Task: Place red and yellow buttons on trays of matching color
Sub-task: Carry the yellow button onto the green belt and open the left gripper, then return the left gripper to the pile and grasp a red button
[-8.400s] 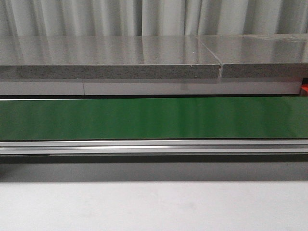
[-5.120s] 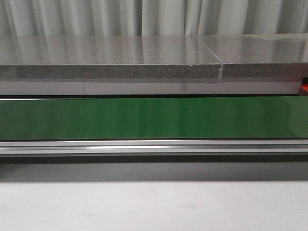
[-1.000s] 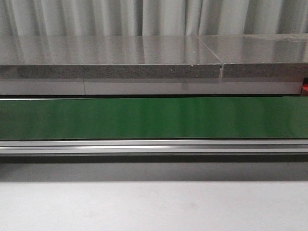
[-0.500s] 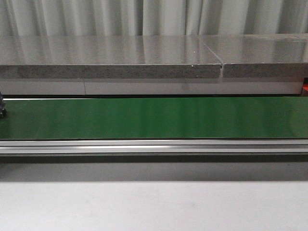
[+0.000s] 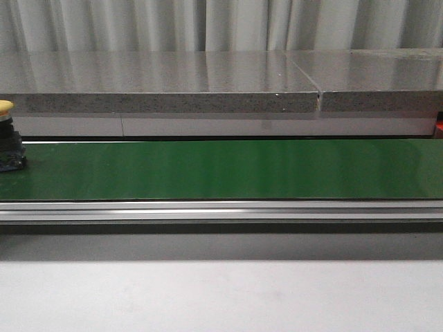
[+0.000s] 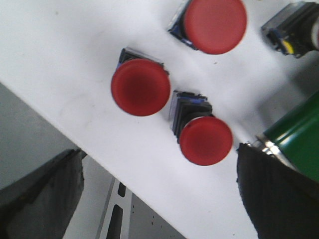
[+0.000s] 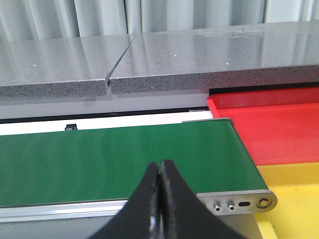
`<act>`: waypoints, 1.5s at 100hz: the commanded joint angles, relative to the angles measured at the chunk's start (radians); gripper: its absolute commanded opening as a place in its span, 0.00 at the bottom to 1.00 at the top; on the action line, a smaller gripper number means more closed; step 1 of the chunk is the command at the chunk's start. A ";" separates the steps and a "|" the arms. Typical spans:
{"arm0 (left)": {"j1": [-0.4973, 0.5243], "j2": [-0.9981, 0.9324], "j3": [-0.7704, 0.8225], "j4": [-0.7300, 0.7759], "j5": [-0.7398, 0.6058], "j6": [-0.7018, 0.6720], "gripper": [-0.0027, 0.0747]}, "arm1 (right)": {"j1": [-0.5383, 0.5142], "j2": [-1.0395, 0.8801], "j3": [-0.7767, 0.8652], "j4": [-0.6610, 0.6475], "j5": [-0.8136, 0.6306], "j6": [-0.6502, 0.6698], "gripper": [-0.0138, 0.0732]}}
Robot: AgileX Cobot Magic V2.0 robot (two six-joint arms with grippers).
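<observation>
a yellow button (image 5: 6, 106) on a dark base stands at the far 9 o'clock end of the green conveyor belt (image 5: 221, 169) in the front view, where neither arm shows.

in the left wrist view 3 red buttons sit on a white surface (image 6: 55, 64): the first red button (image 6: 140, 87) near the middle, the second red button (image 6: 206, 140) just beside it at 4 o'clock, the third red button (image 6: 215, 24) at 1 o'clock. a dark part with a yellow spot (image 6: 294, 30) lies at 2 o'clock. the left gripper (image 6: 159, 199) is spread wide, its dark fingers (image 6: 279, 194) at 5 and 7 o'clock, apart from the buttons and holding nothing.

in the right wrist view the right gripper (image 7: 160, 204) has its 2 tips pressed together with nothing between them, over the belt's near edge. the red tray (image 7: 269, 132) lies at 3 o'clock of it, the yellow tray (image 7: 294, 199) at 4 o'clock.
</observation>
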 commanded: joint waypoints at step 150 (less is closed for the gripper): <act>0.046 0.092 0.046 -0.011 -0.243 -0.015 0.36 | -0.006 -0.008 -0.016 -0.009 -0.077 -0.010 0.08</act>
